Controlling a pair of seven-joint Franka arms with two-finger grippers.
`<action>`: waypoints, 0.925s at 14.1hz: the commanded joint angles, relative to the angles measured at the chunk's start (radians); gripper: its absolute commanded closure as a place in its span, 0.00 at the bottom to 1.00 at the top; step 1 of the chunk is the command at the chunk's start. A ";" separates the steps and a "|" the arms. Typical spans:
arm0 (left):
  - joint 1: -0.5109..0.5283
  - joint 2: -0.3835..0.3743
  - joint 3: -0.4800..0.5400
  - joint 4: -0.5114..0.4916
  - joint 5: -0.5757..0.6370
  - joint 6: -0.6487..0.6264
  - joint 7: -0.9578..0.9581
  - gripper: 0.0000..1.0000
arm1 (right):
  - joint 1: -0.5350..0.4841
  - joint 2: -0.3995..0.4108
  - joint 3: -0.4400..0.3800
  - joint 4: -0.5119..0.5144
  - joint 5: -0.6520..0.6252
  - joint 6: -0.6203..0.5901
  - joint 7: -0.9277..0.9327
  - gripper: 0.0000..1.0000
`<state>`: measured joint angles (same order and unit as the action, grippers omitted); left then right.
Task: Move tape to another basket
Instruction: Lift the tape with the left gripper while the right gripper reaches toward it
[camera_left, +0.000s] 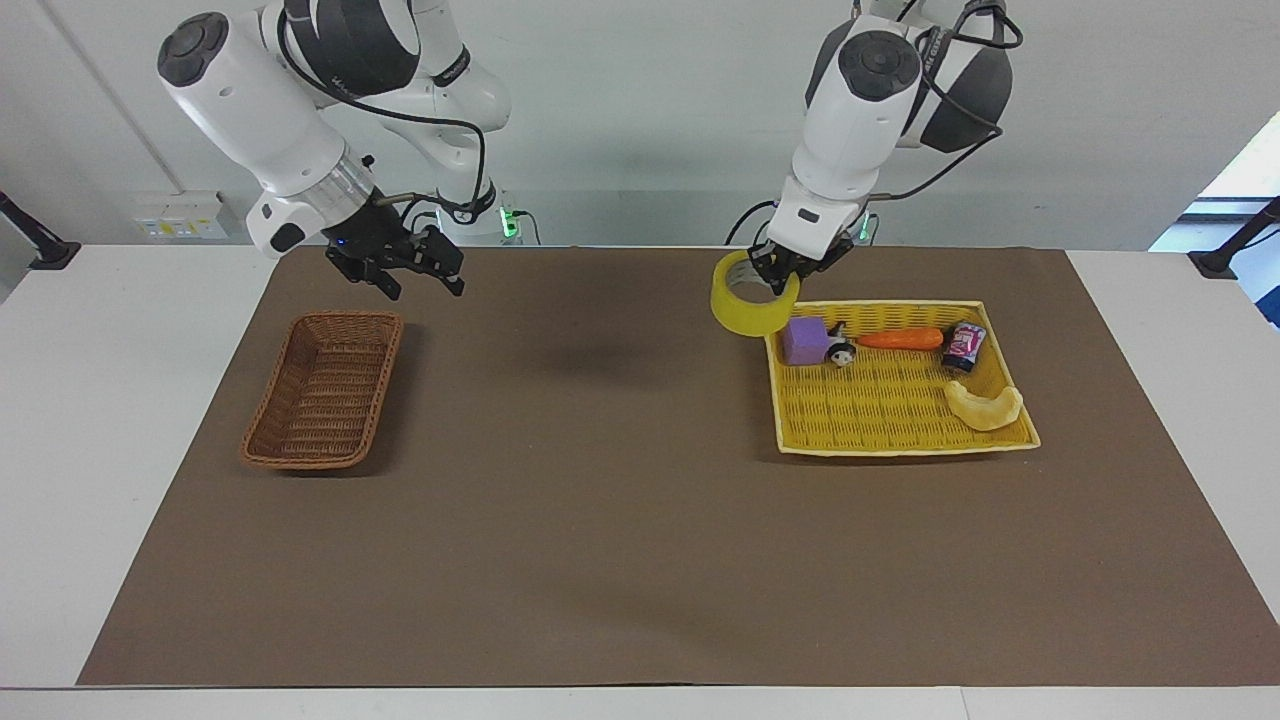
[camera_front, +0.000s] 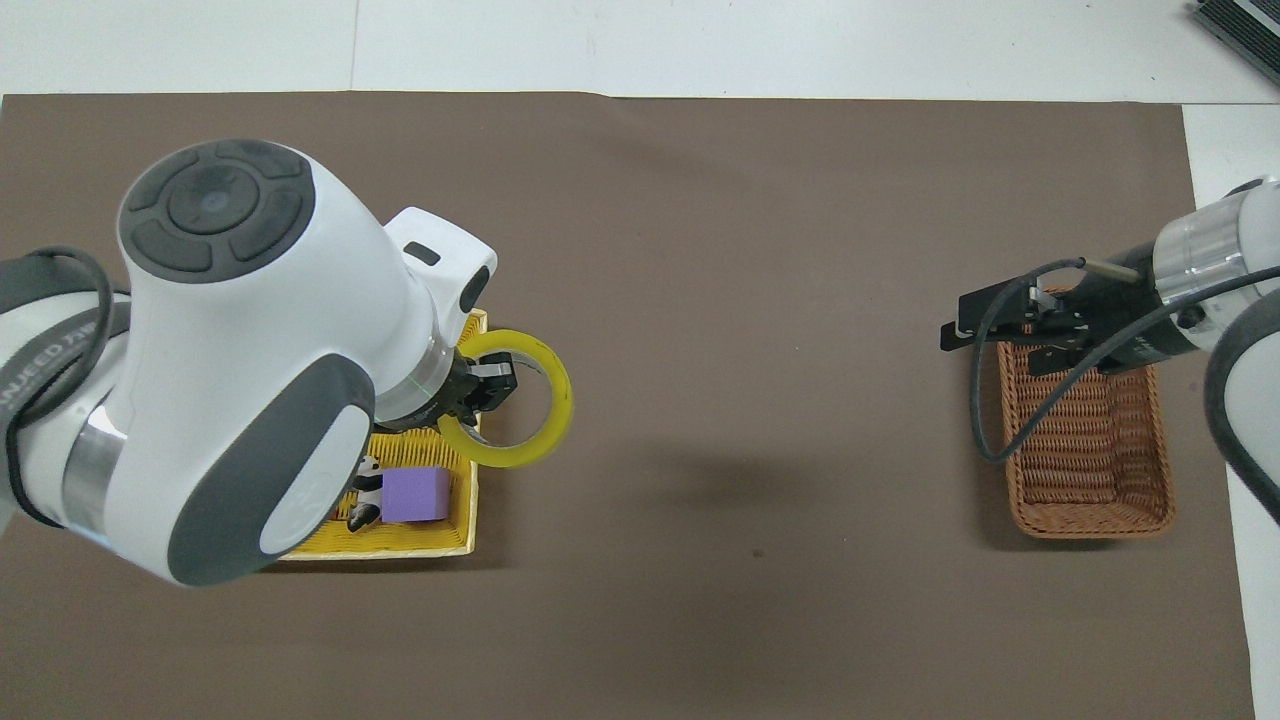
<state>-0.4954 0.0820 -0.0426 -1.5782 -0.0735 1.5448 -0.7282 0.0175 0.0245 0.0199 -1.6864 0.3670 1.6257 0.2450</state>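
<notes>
Wide ring-shaped roll of translucent yellow packing tape (camera_left: 752, 297) up in the air, over the edge of the flat bright yellow plastic tray (camera_left: 900, 440) that faces the narrow dark brown woven wicker basket (camera_left: 322, 388). Left hand (camera_left: 777, 272) pinched shut on the ring's wall, one finger inside the core, one outside. Probably light and stiff, with a slick outer face; wall pinch looks the sound hold. Right hand (camera_left: 412, 278) spread open and empty, over the brown worktop (camera_left: 600, 500) just beside the wicker basket.
</notes>
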 joint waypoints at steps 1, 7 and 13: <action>-0.069 0.024 -0.005 0.061 -0.003 -0.019 -0.098 1.00 | -0.001 -0.011 0.003 -0.039 0.114 0.023 0.101 0.00; -0.129 0.057 -0.105 0.056 -0.101 0.179 -0.233 1.00 | 0.022 -0.018 0.005 -0.099 0.257 0.016 0.200 0.00; -0.172 0.123 -0.109 0.015 -0.213 0.417 -0.235 1.00 | 0.009 -0.060 0.005 -0.164 0.316 -0.050 0.198 0.00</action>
<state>-0.6408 0.1892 -0.1638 -1.5548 -0.2572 1.9100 -0.9554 0.0466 0.0049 0.0236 -1.8061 0.6434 1.5968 0.4302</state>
